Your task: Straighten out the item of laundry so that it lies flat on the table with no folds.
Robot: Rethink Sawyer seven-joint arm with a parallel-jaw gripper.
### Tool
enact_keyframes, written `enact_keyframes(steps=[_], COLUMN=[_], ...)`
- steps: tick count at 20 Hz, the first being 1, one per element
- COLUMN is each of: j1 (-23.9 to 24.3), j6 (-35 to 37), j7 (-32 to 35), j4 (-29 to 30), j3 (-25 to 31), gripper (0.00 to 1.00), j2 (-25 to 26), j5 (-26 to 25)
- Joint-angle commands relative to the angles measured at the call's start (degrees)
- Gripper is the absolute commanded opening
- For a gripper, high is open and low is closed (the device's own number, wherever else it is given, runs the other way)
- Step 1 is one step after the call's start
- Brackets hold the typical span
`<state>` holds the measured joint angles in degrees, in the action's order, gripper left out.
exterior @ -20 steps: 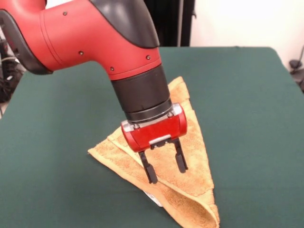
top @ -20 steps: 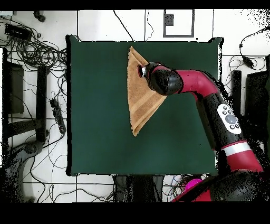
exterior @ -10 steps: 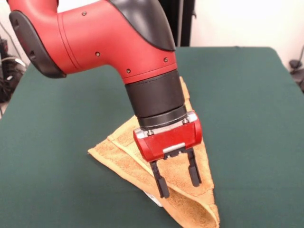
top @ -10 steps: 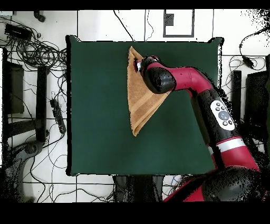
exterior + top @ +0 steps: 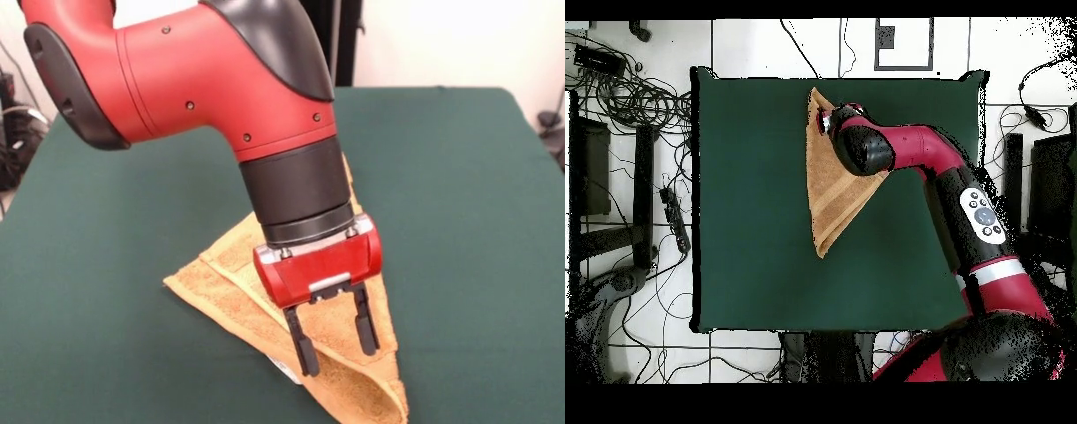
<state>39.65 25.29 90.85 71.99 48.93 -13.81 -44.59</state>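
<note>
The orange-tan towel (image 5: 225,283) lies folded into a triangle on the green table (image 5: 97,230), with a small white tag (image 5: 287,369) at its near edge. In the overhead view the towel (image 5: 827,200) points toward the robot's side. My gripper (image 5: 335,346) is open, its two black fingers (image 5: 303,344) pointing down just above the towel's near corner. In the overhead view the gripper (image 5: 827,120) sits over the towel's far corner, mostly hidden by the arm.
The red and black arm (image 5: 203,79) leans over the towel's middle and hides part of it. Cables and stands (image 5: 635,150) lie on the floor beside the table. The table's near edge is close to the towel's tip (image 5: 393,411).
The gripper has moved a little toward the camera along the towel. It stayed open. The towel has not moved.
</note>
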Motion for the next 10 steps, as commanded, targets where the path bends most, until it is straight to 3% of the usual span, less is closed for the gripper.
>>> enact_keyframes(steps=[1,10], j1=[-4.45,-6.89], j6=[2.76,1.45], j7=[-2.69,0.28], j4=[-0.9,-1.25], j3=[-6.56,-10.26], gripper=[1.0,1.0], j2=[4.31,4.75], j5=[-2.49,-2.25])
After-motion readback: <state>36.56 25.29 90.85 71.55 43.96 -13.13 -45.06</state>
